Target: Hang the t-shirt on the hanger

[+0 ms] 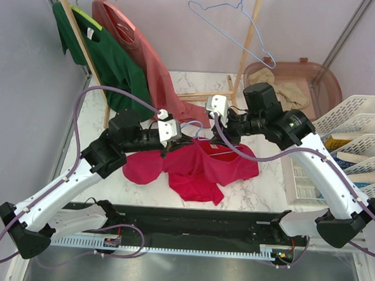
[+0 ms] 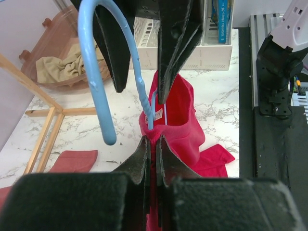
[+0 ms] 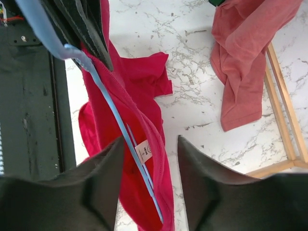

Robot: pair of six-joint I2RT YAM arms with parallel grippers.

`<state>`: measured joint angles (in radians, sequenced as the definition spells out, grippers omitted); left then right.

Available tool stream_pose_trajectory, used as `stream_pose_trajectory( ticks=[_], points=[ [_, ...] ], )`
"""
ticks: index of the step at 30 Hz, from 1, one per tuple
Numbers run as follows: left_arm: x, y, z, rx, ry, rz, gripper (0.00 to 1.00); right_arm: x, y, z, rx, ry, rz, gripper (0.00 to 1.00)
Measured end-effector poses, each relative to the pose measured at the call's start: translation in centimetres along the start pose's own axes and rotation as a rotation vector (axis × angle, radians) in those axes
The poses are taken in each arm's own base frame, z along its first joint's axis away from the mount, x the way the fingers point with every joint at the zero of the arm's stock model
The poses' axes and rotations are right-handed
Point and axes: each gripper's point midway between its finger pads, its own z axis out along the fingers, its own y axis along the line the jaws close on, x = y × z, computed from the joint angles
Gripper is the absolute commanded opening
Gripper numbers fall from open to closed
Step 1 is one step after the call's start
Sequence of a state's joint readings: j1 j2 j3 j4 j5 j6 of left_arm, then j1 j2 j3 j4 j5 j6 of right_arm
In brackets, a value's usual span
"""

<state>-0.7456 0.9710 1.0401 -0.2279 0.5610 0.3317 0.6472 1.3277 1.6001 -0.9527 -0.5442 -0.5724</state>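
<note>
Mid-tabletop, a crumpled heap of shirt, long axis from 9 to 3 o'clock in the top view, collar pulled up at its 12 o'clock edge. Inside that collar, the hanger. In the left wrist view, hook uppermost, arching over to the 9 o'clock side, twisted neck dropping straight into the fabric. In the right wrist view, one wire arm slanting on through the neck hole from 11 to 5 o'clock. Pinched to a narrow slit at the foot of that neck, collar cloth in the grip too: left end effector. Spread wide astride collar, label and wire: right end effector. At 12 o'clock from the heap, a pink shirt draped from the rack.
</note>
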Motion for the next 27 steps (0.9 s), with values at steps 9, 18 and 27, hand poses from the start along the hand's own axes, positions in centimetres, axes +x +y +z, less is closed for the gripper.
stream_pose_trajectory(
  ticks=[9, 18, 27],
  points=[
    [0.5, 0.9, -0.3, -0.041, 0.011, -0.007, 0.11, 0.8, 0.7, 1.1, -0.032, 0.015, -0.026, 0.00],
    [3.8, 1.8, -4.2, -0.121, 0.105, -0.029, 0.22, 2.5, -0.1, 1.1, 0.018, 0.054, -0.031, 0.00],
    [9.1, 1.1, -7.7, -0.133, 0.266, -0.021, 0.20, 3.4, -0.6, 0.5, 0.056, 0.083, -0.038, 0.00]
  ],
)
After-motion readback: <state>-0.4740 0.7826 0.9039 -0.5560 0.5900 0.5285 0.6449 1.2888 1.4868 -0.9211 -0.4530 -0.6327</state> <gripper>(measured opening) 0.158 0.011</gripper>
